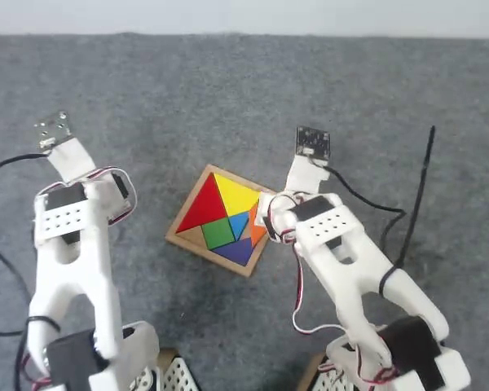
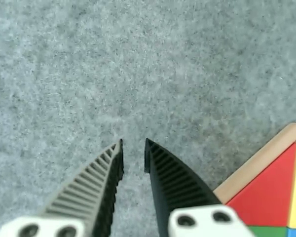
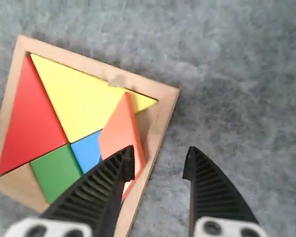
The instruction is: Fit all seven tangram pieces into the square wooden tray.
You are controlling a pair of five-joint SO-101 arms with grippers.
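The right gripper (image 3: 160, 157) gapes open over the square wooden tray's (image 3: 166, 109) rim beside the orange wooden parallelogram (image 3: 119, 132), while the left gripper (image 2: 133, 148), narrowly parted, hangs beside that tray.

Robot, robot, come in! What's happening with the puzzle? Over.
Left gripper open, over bare carpet. Right gripper open, above tray edge. Orange piece tilted, not seated flat. One tray corner bare.

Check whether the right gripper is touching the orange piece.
Cannot tell. In the right wrist view one finger of the right gripper overlaps the orange piece, but contact or a gap above it isn't visible.
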